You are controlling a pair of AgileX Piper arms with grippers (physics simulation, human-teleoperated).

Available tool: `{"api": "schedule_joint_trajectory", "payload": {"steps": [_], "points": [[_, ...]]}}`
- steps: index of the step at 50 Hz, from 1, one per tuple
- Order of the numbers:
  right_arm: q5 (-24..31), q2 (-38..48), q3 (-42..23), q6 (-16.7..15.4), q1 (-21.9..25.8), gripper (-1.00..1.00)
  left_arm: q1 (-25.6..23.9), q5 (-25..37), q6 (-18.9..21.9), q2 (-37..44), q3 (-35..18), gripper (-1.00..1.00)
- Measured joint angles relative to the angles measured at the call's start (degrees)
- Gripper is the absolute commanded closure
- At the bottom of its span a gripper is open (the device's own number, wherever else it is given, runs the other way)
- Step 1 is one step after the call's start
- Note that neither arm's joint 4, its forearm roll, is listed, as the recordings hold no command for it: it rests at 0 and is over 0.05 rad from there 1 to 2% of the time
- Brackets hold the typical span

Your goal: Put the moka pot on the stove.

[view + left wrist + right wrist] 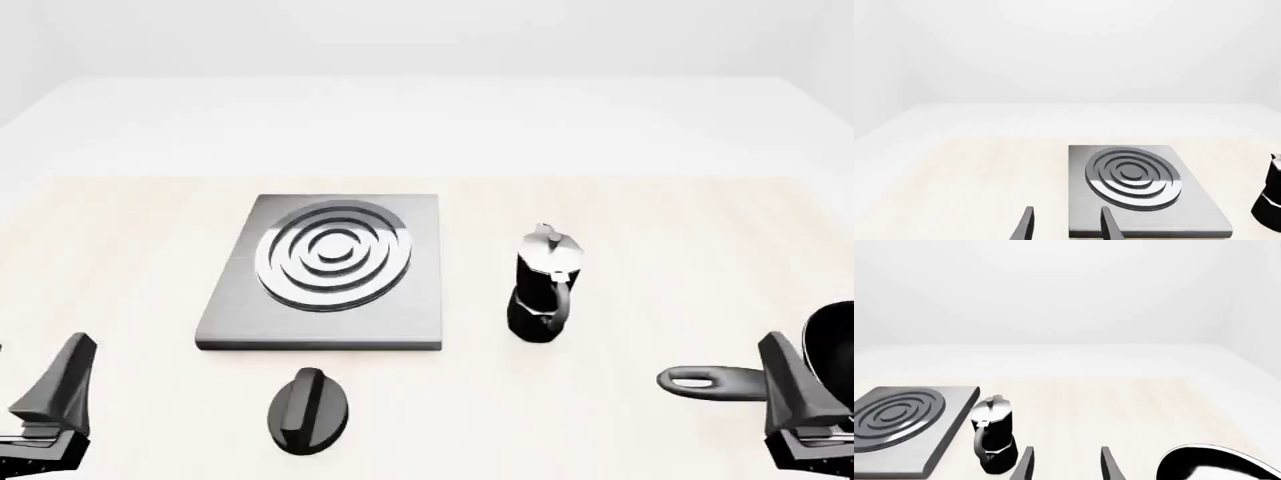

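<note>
Front view: one moka pot (545,283), one stove (328,272), two claws

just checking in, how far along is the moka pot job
Nothing looks done yet. The moka pot stands upright on the table, to the right of the stove, apart from it. Nothing is in hand: left gripper and right gripper are both open and empty, at the near edge. Grasping, lifting and placing remain.
</note>
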Motion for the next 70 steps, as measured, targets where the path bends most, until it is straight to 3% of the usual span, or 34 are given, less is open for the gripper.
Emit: {"api": "schedule_joint_trajectory", "payload": {"steps": [13,22,31,45,55,70], "points": [[0.26,0.04,-0.89,0.81,0.41,-1.00,0.00,0.00,0.00,0.00,0.00,-1.00],[3.31,0.08,-3.93,1.96,1.96,-1.00,0.00,0.00,0.00,0.00,0.00,-1.00],[8.28,0.50,-7.79,3.20,5.23,-1.00,0.00,0.00,0.00,0.00,0.00,-1.00],[12.58,4.81,-12.03,1.45,11.34,-1.00,0.00,0.00,0.00,0.00,0.00,-1.00],[11.21,9.48,-12.87,0.57,14.51,-1.00,0.00,0.00,0.00,0.00,0.00,-1.00],[3.91,17.18,-10.78,1.37,17.35,-1.00,0.00,0.00,0.00,0.00,0.00,-1.00]]}}
